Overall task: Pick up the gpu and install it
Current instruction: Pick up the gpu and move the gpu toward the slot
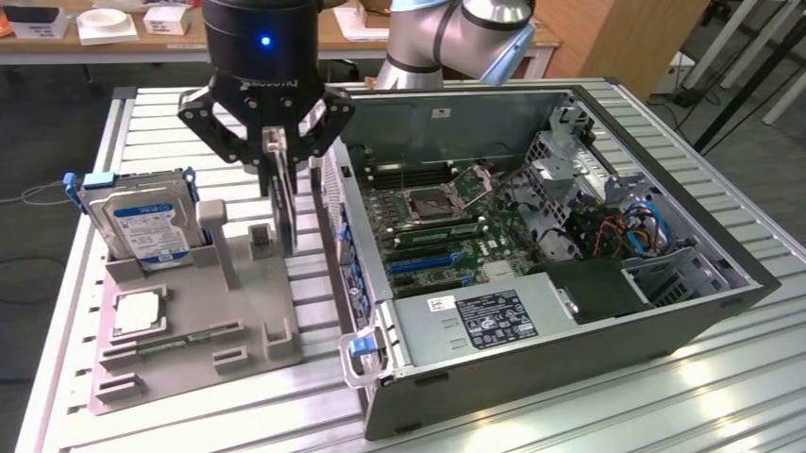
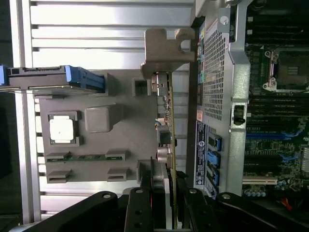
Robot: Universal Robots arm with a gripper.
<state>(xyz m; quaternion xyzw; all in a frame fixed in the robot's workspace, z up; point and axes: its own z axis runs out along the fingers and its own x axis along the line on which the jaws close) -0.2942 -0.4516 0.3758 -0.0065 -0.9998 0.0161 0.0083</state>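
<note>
The gpu (image 1: 285, 212) is a thin dark card seen edge-on, standing upright over the grey holder tray (image 1: 240, 311). My gripper (image 1: 277, 160) comes down from above and is shut on the card's top edge. In the wrist view the gpu (image 2: 167, 121) runs as a narrow green-brown strip from my gripper (image 2: 170, 186) to the card's own metal bracket (image 2: 166, 48). The card's lower edge is well above the tray. The open computer case (image 1: 554, 311) lies just to the exterior view's right of the card.
On the grey tray (image 2: 111, 159) stand a hard drive (image 1: 145, 222) with blue side rails, a square silver CPU (image 1: 139, 311) and a memory stick (image 2: 87, 157). Inside the case, the motherboard (image 1: 441, 226) shows blue slots (image 1: 422, 262). Everything rests on a slatted aluminium table (image 1: 705, 396).
</note>
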